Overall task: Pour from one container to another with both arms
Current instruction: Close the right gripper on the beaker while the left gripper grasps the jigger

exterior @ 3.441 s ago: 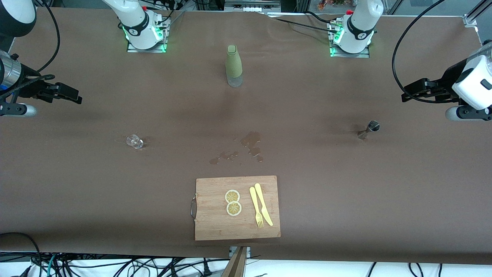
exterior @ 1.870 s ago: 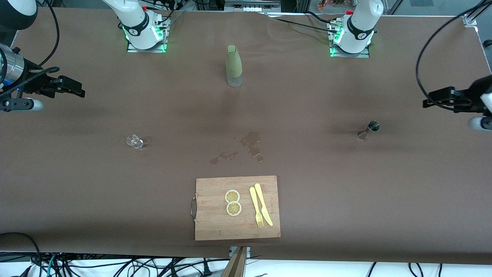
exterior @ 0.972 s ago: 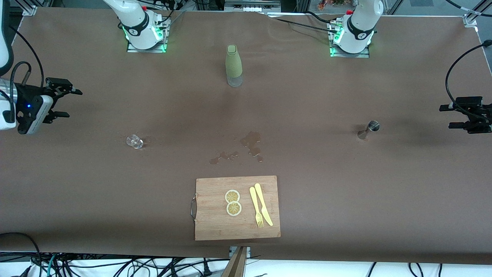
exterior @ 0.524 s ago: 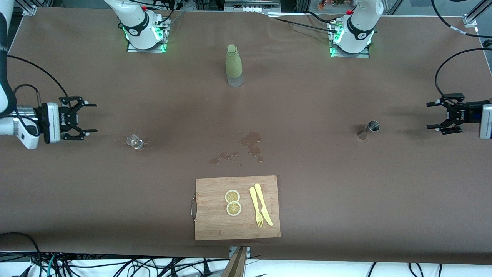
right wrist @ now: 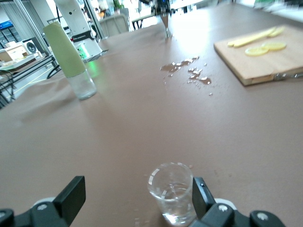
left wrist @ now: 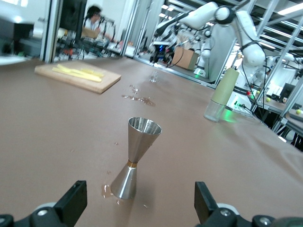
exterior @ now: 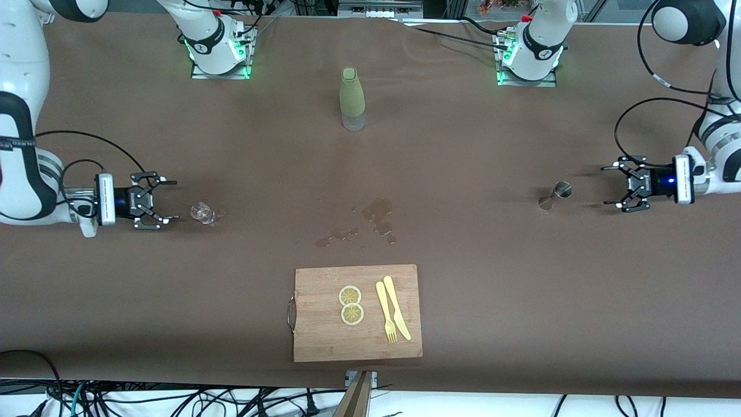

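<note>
Front view: the right tool (exterior: 166, 206) was low over the table (exterior: 521, 289) at the right arm's end, fingers spread wide, empty, pointed at a small clear glass (exterior: 202, 213) standing just beside it and not touching. The left tool (exterior: 612, 186) was low over the left arm's end, likewise spread wide and empty, aimed at a steel jigger (exterior: 554, 195) near it. A green-sleeved bottle (exterior: 352, 98) stood upright between the two arm bases. A spill (exterior: 379, 217) marked the table's middle. Nearer the camera lay a wooden cutting board (exterior: 324, 341) bearing two lemon slices (exterior: 351, 305), a yellow fork (exterior: 385, 311) and a yellow knife (exterior: 396, 307).

Left wrist view: the jigger (left wrist: 134, 164) stood upright, centred ahead of the parted fingers (left wrist: 73, 201), clear of both.

Right wrist view: the glass (right wrist: 172, 191) stood upright, close to one finger (right wrist: 202, 196); contact could not be determined.
</note>
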